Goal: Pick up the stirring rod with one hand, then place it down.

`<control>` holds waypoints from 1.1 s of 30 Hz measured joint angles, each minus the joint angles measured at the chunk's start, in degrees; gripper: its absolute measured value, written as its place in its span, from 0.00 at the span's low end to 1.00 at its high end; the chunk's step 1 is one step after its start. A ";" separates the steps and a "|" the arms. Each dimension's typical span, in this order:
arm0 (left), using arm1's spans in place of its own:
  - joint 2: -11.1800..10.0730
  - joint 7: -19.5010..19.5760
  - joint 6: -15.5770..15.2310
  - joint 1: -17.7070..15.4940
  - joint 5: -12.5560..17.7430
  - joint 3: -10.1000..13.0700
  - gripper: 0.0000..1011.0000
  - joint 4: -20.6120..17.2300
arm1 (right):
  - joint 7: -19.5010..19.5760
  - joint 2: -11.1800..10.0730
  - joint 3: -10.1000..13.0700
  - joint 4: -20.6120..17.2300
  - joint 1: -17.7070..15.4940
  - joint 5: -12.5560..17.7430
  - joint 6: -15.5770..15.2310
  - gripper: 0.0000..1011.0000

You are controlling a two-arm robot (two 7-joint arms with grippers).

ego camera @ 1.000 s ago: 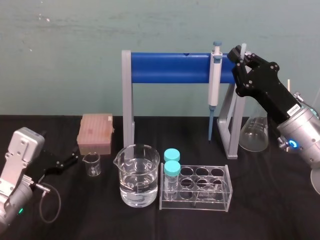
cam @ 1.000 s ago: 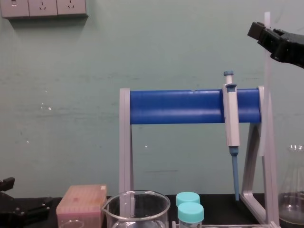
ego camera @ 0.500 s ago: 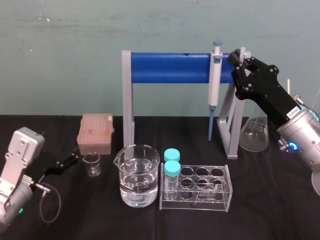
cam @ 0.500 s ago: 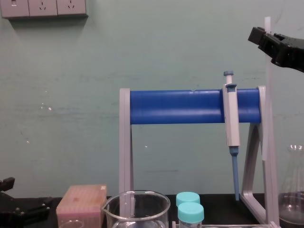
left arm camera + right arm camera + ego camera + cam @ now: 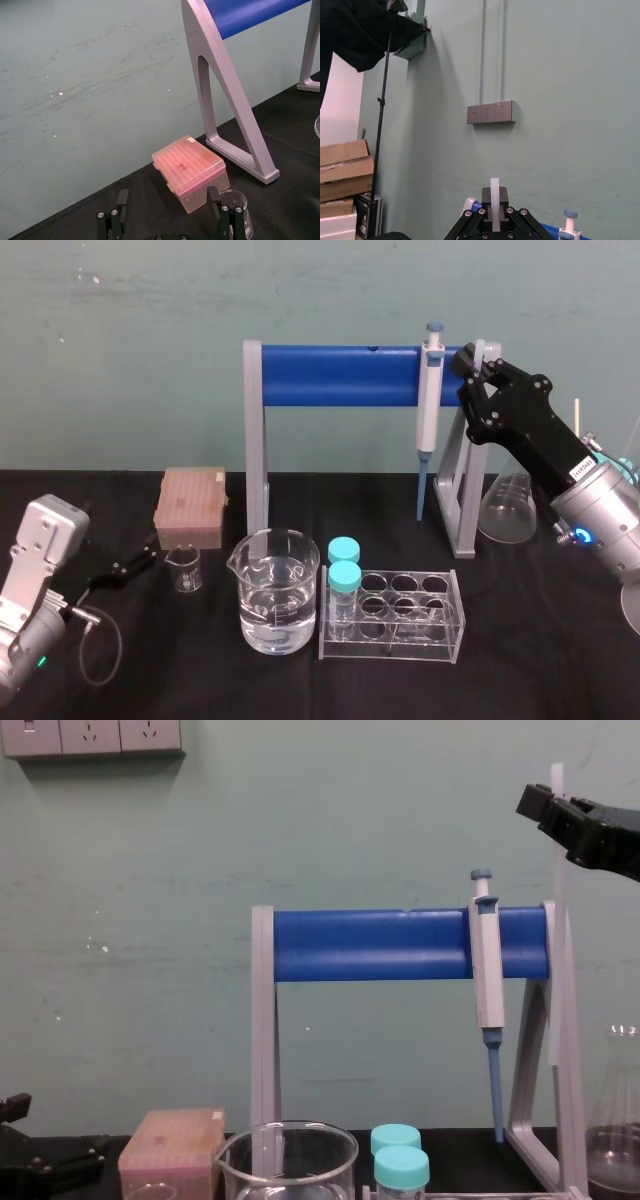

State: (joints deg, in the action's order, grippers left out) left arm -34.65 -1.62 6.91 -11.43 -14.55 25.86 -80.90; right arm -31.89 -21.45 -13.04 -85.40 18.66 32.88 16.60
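Note:
The stirring rod is a thin translucent whitish stick hanging upright in the air beside the right leg of the blue-barred stand. My right gripper is shut on its upper part, and a short end sticks out above the fingers. In the head view the same gripper is at the stand's top right corner, next to the hanging pipette. My left gripper rests low at the table's left with its fingers open and nothing between them.
A glass beaker of water stands front centre beside a clear tube rack with two teal-capped vials. A pink tip box and a small beaker are at the left, and a conical flask at the right.
My right gripper has come down a little and shifted slightly left, carrying the rod with it. The left arm has not moved.

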 joint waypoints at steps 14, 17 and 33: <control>0.00 0.00 0.00 0.00 0.00 0.00 0.99 0.00 | -0.21 0.08 -0.33 0.50 0.11 0.23 -0.21 0.07; 0.00 0.00 0.00 0.00 0.00 0.00 0.99 0.00 | -0.24 0.15 -0.43 0.70 0.26 0.28 -0.27 0.07; 0.00 0.00 0.00 0.00 0.00 0.00 0.99 0.00 | -0.22 0.20 -0.48 1.27 0.56 0.35 -0.46 0.07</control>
State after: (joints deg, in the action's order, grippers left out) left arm -34.65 -1.62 6.91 -11.43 -14.55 25.86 -80.90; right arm -32.10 -21.25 -13.52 -84.13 19.22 33.23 16.14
